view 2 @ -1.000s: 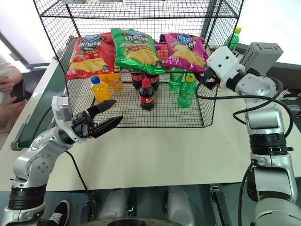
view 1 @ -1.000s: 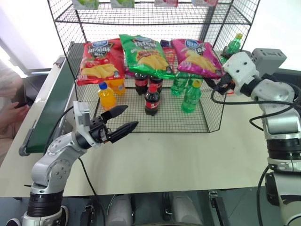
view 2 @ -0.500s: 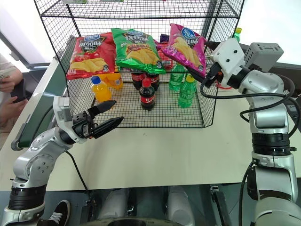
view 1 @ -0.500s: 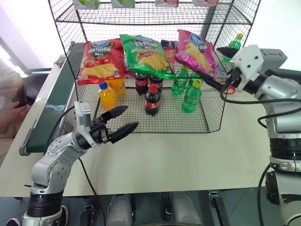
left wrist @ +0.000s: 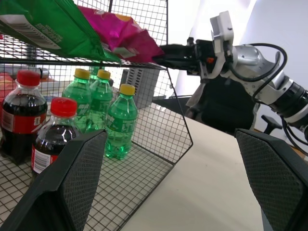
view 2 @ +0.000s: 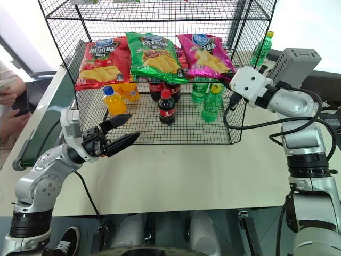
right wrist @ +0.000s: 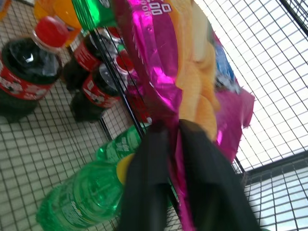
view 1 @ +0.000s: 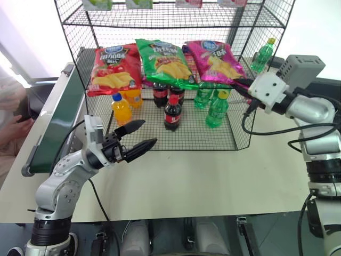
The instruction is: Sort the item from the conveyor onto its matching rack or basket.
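Magenta-pink glossy chip bag (view 1: 214,60) — lying on black wire-mesh rack (view 1: 176,21) shelf, corner pinched by right hand (right wrist: 168,132); left hand (view 1: 139,134) spread, empty.

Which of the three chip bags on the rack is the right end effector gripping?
The glossy magenta-pink chip bag, rightmost in the row. The right end effector pinches its near corner; the red bag and green bag lie untouched.

Beige table (view 1: 192,176) under black wire rack (view 1: 176,140) and green conveyor (view 1: 61,125).
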Tool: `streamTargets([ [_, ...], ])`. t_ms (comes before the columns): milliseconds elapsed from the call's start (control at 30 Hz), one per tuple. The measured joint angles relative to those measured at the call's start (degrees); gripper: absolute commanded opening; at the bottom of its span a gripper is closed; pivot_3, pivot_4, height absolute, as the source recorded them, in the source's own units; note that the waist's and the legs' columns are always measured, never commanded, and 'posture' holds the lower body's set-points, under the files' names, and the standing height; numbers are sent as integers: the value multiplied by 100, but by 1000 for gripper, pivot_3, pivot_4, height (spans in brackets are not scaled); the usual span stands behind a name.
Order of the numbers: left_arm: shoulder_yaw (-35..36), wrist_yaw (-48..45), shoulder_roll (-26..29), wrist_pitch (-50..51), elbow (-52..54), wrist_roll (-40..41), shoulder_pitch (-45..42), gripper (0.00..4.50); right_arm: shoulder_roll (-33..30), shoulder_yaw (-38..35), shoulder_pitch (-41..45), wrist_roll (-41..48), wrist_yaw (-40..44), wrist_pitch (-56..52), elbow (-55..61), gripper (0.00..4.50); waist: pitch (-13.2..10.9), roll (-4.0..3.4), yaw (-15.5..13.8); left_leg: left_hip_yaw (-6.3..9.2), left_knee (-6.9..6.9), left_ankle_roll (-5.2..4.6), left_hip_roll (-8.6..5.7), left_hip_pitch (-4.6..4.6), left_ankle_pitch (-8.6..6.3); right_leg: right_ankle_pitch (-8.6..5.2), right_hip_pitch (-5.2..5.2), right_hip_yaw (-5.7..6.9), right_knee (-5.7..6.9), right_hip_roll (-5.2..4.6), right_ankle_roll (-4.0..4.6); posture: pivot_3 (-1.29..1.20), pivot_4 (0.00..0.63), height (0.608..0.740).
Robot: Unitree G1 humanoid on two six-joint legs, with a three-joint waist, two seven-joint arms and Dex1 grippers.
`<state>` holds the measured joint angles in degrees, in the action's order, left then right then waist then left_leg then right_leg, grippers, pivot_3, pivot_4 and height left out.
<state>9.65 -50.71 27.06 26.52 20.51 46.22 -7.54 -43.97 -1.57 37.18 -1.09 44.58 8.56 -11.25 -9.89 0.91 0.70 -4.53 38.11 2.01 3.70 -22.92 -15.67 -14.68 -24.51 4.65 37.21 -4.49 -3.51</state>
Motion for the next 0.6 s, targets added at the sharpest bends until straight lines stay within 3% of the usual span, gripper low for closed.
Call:
streamTargets([
  [433,-13,8,-17,-59,2,-54,4,4500,54,186,590,-664,-838,639,-960,28,0,0,-2,-1,0,1,0,0,0,0,0,-1,0,-1,0,0,150,737],
  [600,-14,18,-18,-58,14,-53,6,4500,205,205,621,-551,-779,517,-933,28,0,-1,8,-1,0,1,1,1,0,0,0,-1,1,-1,0,0,150,737],
])
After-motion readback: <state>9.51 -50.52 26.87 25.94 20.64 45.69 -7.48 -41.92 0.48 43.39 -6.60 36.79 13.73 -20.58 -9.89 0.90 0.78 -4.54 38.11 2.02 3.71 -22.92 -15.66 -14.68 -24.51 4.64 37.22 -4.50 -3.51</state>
